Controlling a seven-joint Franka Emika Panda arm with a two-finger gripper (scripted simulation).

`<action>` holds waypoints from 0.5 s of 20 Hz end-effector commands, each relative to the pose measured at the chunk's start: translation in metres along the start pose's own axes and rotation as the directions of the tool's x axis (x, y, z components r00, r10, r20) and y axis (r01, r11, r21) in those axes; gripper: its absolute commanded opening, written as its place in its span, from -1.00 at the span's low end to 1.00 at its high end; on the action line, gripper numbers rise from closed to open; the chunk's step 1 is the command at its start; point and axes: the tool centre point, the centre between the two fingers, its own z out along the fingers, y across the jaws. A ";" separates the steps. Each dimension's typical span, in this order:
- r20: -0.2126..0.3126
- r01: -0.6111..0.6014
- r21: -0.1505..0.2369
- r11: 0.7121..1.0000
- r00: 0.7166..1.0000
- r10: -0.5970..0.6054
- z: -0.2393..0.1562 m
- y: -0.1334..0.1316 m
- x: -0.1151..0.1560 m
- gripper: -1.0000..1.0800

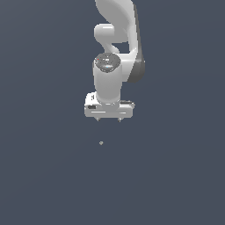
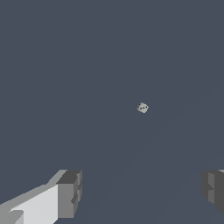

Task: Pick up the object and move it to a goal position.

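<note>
The object is a tiny pale-grey lump with dark specks, lying alone on the dark floor. In the wrist view the object sits beyond the fingertips, apart from them. My gripper hangs below the white arm, above the lump and slightly toward the exterior view's right of it. It is open: the two grey fingers stand far apart with nothing between them.
The white arm rises behind the gripper, with a round grey mottled joint cap on top of the wrist. Plain dark blue-grey floor surrounds everything.
</note>
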 end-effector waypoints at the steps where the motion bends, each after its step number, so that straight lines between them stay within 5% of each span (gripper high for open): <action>1: 0.000 0.000 0.000 1.000 1.000 0.000 0.000 0.000 0.000 0.92; 10: -0.035 0.035 -0.021 0.999 0.999 -0.035 -0.019 0.006 0.010 0.92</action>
